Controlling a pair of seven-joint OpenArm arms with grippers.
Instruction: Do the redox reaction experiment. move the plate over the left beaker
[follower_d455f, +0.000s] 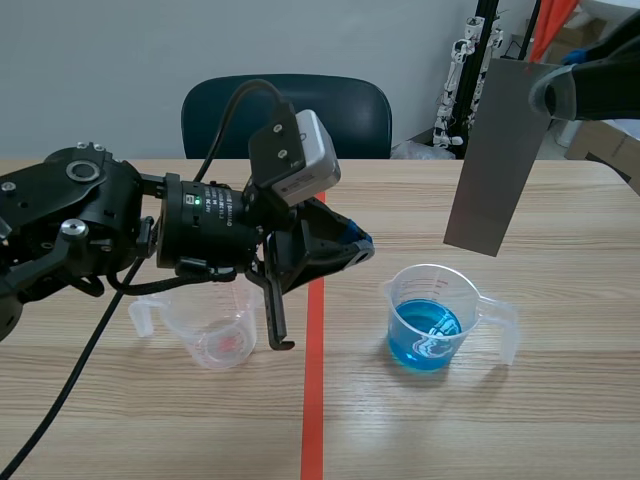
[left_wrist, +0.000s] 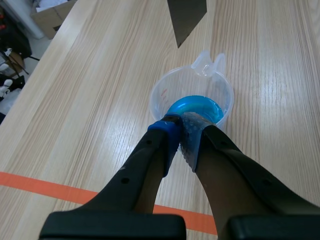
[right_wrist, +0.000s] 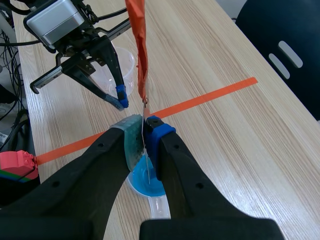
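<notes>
A grey metal plate (follower_d455f: 495, 155) hangs upright over the table's right half, above and a little behind the beaker of blue liquid (follower_d455f: 432, 322). My right gripper (follower_d455f: 545, 90) is shut on its top edge. In the right wrist view the plate (right_wrist: 140, 50) shows edge-on as a thin grey strip between my right gripper's (right_wrist: 145, 125) pads. The empty clear left beaker (follower_d455f: 215, 325) stands under my left arm. My left gripper (follower_d455f: 350, 245) is shut on nothing, hovering between the two beakers; in its own view the left gripper (left_wrist: 182, 135) points at the blue beaker (left_wrist: 192, 97).
An orange-red tape line (follower_d455f: 313, 380) runs between the beakers. A dark chair (follower_d455f: 285, 115) stands behind the table. A red block (right_wrist: 15, 165) sits at the table edge in the right wrist view. Cables trail from the left arm.
</notes>
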